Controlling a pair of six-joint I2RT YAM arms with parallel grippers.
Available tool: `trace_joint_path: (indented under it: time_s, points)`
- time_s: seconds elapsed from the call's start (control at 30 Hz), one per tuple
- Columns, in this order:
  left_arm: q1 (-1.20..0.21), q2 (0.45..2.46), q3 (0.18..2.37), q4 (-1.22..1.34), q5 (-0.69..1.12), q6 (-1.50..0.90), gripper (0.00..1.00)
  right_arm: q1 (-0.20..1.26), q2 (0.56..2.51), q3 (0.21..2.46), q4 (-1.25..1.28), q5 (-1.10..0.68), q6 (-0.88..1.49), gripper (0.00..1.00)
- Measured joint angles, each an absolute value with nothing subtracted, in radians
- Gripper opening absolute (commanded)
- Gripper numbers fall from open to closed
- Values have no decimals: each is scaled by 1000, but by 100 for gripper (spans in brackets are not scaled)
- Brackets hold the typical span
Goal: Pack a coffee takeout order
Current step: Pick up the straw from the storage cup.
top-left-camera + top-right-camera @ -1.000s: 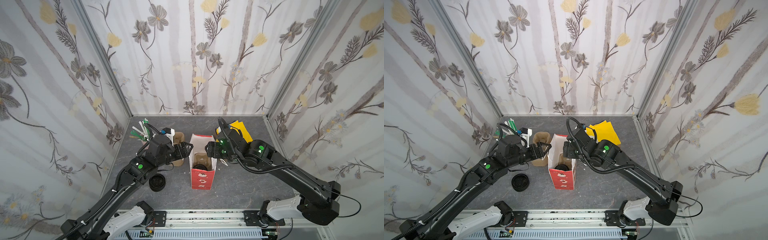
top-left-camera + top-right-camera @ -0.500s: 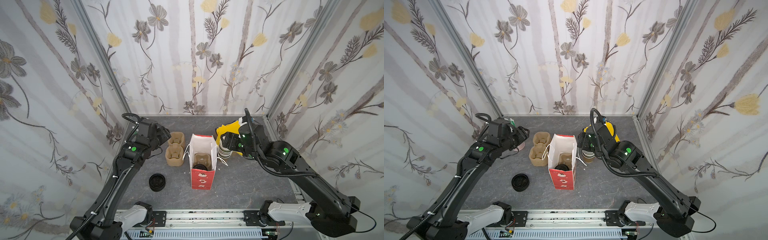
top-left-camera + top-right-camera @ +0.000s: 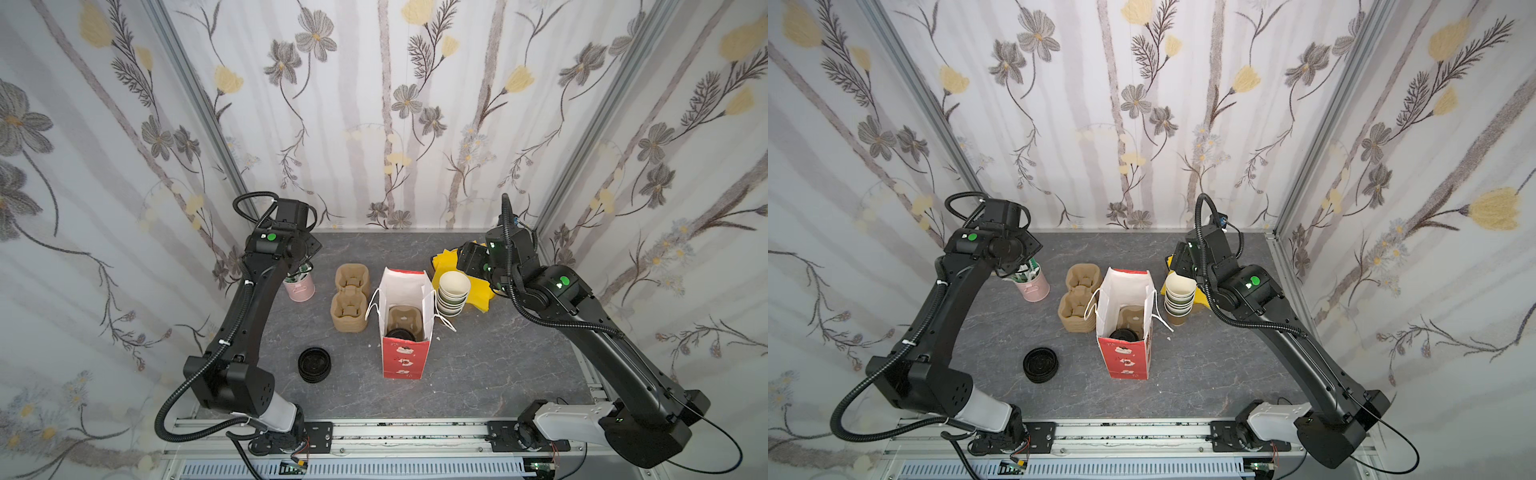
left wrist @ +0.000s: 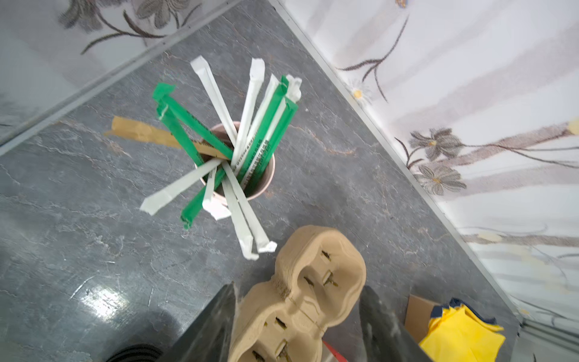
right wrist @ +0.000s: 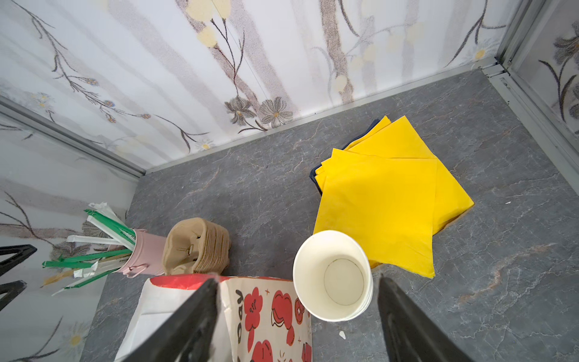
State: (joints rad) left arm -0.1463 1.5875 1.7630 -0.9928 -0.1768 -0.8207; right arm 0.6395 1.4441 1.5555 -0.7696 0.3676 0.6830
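The red white-lined bag (image 3: pixel 402 361) stands open mid-table. A tan carrier (image 3: pixel 406 316) sits inside it with the black-lidded cup (image 3: pixel 399 333) in its near socket. Green and white wrapped straws (image 4: pixel 269 138) fan out of a pink pot (image 3: pixel 300 289) at the back left. My left gripper (image 4: pixel 297 291) hovers over that pot, open and empty. Yellow napkins (image 5: pixel 379 207) lie stacked at the back right. My right gripper (image 5: pixel 297 282) hangs above them and the bag's far edge, open, holding nothing.
A stack of spare carriers (image 3: pixel 351 299) sits between pot and bag. Nested paper cups (image 3: pixel 454 290) stand right of the bag, touching the napkins. A pile of black lids (image 3: pixel 314 365) lies front left. The side and back walls stand close behind both arms.
Both arms have pulled away from the bag. The left swung back left over the straw pot and its jaws narrowed somewhat. The right swung back right over the napkins.
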Motion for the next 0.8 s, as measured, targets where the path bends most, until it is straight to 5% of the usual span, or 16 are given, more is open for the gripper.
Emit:
trace_joint_path:
  time_s: [0.4,0.8]
  points:
    - [-110,2000,2210,-1079,-316,-768,57,566,1480,1558,-699,296,609,77]
    - [-57,2107,2251,-1156,-324,-762,46,539,1455,1518,-660,293,609,75]
